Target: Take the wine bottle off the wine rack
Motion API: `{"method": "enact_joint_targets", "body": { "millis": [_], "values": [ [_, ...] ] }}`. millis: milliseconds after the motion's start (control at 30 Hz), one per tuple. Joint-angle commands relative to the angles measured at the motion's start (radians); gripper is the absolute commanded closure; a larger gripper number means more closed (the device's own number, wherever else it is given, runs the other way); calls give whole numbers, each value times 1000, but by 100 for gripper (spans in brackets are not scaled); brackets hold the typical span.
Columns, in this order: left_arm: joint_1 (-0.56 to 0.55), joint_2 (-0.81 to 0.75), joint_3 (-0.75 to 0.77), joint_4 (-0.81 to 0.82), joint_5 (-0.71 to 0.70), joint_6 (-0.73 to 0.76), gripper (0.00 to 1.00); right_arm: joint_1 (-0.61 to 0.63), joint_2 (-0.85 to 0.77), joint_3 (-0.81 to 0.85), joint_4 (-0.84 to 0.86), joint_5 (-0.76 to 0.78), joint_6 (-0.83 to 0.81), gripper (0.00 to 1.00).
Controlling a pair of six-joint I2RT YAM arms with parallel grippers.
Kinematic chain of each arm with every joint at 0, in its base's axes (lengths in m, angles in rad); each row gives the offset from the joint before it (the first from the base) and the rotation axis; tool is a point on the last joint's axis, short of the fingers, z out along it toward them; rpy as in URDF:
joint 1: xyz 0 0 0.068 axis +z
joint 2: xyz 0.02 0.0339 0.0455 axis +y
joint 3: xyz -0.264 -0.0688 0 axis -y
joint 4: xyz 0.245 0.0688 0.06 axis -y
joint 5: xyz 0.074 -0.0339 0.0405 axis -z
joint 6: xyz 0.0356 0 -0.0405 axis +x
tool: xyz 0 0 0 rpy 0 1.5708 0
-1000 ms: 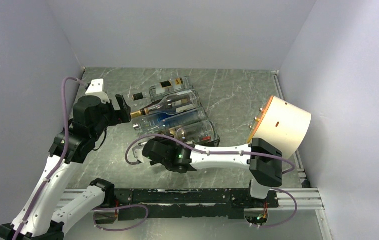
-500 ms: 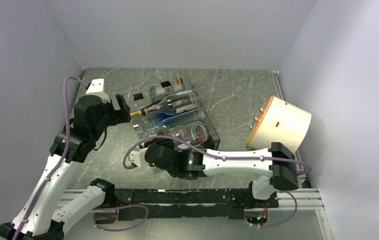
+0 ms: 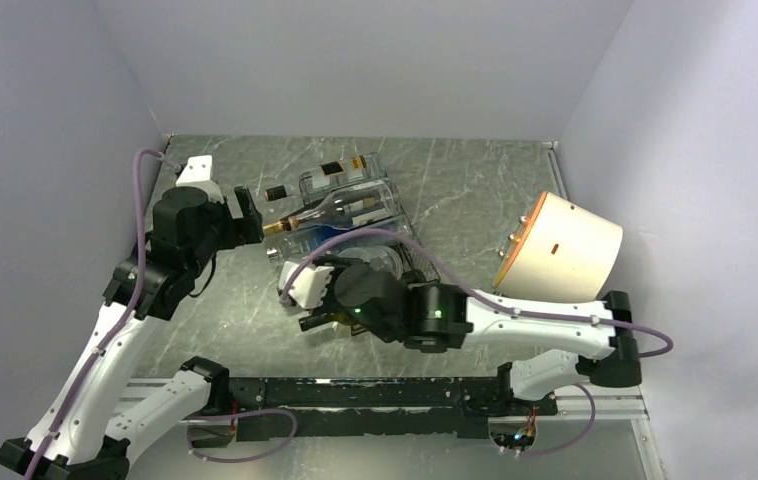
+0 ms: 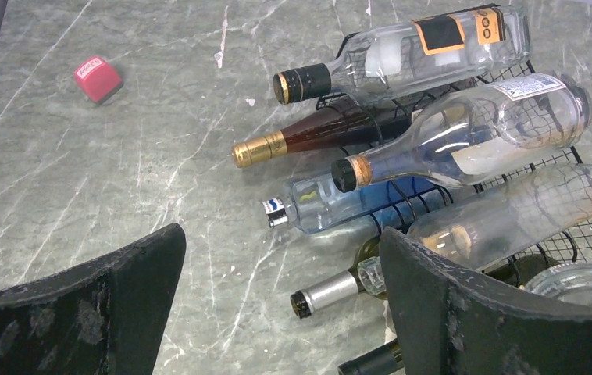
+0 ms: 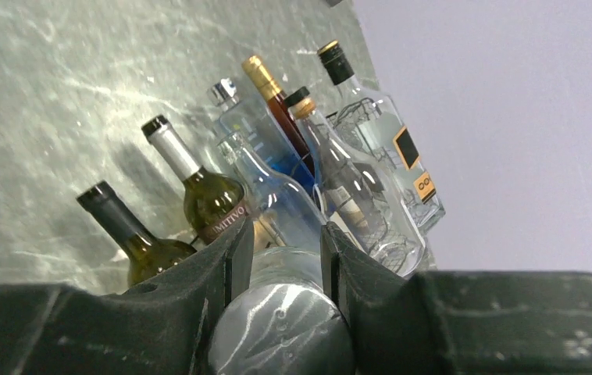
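The right end effector [image 5: 283, 234] is clamped on a clear glass bottle [image 5: 277, 324], with its fingers [image 5: 230, 269] pressed against either side of the rounded glass. That bottle is above the near side of the pile on the wine rack [image 4: 590, 246]. It's lifted clear of the wires, not resting on them.

The rack sits around the middle of the surface [image 3: 475, 180], a bit toward the left edge. Every neck points at that left edge.

The left end effector [image 3: 247, 215] hangs just off the neck ends, jaws spread wide, with nothing between them.

Going through the rest of the pile from the far side:
- a flat clear bottle with a black and orange label [image 4: 433, 39]
- a dark red bottle with gold foil [image 4: 308, 137] right beside it
- a corked clear bottle [image 4: 465, 133] lying on top of the others
- a blue-tinted bottle with a silver cap [image 4: 340, 207]
- a green bottle with a silver capsule [image 4: 328, 294]
- a dark-capped bottle [image 4: 367, 361], closest to the near edge

A little red block [image 4: 98, 78] lies on the surface out past the necks, well apart from the rack. A cream drum with an orange face [image 3: 565, 255] sits tilted near the right edge.
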Motion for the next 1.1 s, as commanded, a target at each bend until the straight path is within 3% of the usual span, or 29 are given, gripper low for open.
{"method": "enact_joint_targets", "body": {
  "millis": [0,233,400,800,1067],
  "values": [
    [8,5,29,23,11,5,3,1,-139,44,154,39,28,100],
    [9,4,35,15,22,-1,3,-21,-219,30,316,145,66,100],
    [8,-11,32,8,24,-7,3,-123,-203,84,426,270,77,100],
    [8,-31,56,-16,42,-4,4,-754,32,269,390,169,312,100],
    [8,-45,68,-33,60,14,3,-1012,266,379,415,51,541,100]
  ]
}}
